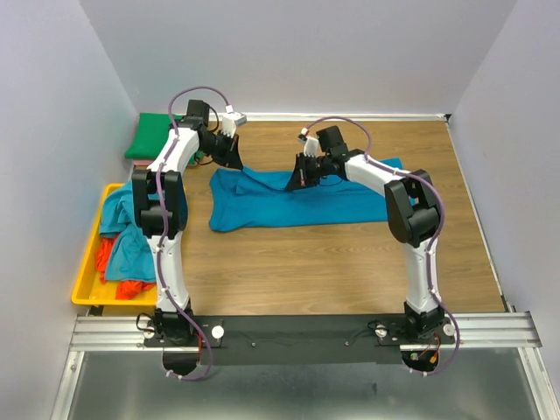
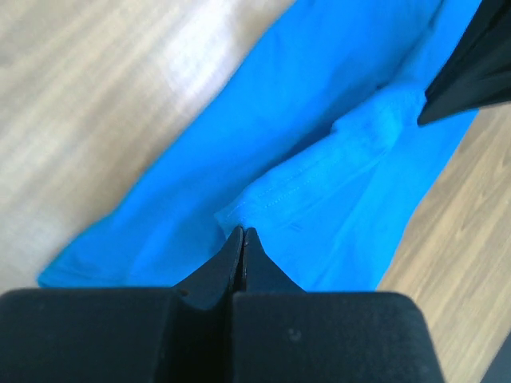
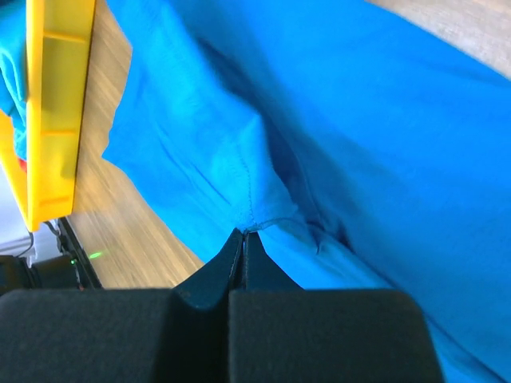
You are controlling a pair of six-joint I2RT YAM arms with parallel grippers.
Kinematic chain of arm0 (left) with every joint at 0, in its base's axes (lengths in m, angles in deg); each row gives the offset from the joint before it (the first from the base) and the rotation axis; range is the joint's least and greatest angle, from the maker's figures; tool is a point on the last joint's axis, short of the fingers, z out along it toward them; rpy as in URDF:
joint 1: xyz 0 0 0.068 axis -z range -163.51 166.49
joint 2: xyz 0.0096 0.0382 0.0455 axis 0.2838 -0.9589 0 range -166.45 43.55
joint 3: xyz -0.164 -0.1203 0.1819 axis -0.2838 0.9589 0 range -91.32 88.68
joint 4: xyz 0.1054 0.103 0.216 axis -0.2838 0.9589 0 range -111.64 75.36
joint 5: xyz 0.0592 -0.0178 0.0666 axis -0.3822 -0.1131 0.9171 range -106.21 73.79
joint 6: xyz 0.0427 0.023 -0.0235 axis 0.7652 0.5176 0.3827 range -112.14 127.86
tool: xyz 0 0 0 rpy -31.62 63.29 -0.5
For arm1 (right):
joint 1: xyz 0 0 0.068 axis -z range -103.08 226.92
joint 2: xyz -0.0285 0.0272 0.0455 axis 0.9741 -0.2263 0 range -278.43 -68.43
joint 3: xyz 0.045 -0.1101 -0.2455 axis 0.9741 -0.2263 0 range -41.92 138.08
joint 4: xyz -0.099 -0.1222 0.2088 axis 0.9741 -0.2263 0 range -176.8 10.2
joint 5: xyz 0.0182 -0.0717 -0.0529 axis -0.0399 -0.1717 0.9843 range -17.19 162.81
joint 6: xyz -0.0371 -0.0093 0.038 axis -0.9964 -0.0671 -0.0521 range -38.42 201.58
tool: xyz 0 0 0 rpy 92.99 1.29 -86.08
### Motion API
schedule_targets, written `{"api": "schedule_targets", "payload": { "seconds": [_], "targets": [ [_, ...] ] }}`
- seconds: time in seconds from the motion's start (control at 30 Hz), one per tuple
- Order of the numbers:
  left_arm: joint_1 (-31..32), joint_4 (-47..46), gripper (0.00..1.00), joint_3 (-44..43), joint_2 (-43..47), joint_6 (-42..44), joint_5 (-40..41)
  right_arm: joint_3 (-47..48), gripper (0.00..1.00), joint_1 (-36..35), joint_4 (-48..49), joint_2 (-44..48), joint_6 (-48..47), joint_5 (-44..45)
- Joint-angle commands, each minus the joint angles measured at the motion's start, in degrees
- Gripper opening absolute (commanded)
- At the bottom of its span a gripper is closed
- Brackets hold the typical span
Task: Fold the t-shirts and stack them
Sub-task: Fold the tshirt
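Status: 1 green t-shirt folded; left gripper, right gripper clamped on teal t-shirt mid-fold; more shirts in yellow tray.

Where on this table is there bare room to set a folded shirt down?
The table is bare between the spread teal shirt and the mounting rail, and at far right along the right wall. The left is crowded: the full yellow tray, then the green shirt.
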Motion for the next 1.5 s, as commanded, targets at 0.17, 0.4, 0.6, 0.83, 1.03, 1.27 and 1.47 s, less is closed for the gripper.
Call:
{"api": "schedule_targets", "payload": {
  "seconds": [0.17, 0.4, 0.6, 0.83, 1.03, 1.27, 1.47],
  "targets": [
    [-0.2, -2.3, 0.00, -5.5, -4.1, -0.5, -0.2, 5.0, 0.01, 0.5, 0.8, -3.8, 0.3, -1.6],
    [-0.2, -0.6, 0.00, -1.8, -1.4, 0.7, -0.7, 4.4, 0.00, 1.4, 0.7, -2.9, 0.6, -3.0],
    [-0.6, -0.1, 0.00, 4.4, 3.7, 1.2, -1.4, 1.1, 0.00, 1.7, 0.7, -0.7, 0.2, -5.2],
    [-1.2, 2.8, 0.00, 9.8, 6.9, 3.1, -1.8, -2.6, 0.00, 1.7, 0.7, 0.0, -0.5, -6.6],
    [-1.3, 0.4, 0.00, 17.1, 8.7, 2.8, 1.3, -4.4, 0.01, 1.5, 0.7, 0.5, -0.1, -8.6],
    [-1.6, -2.2, 0.00, 18.3, 7.8, 1.4, 5.2, -7.3, 0.02, 0.2, 0.4, 1.5, -0.7, -10.5],
    [-1.6, -0.7, 0.27, 17.0, 10.8, 3.3, 5.8, -7.6, 0.53, 1.7, -4.1, 6.2, -5.4, -9.2]
  ]
}}
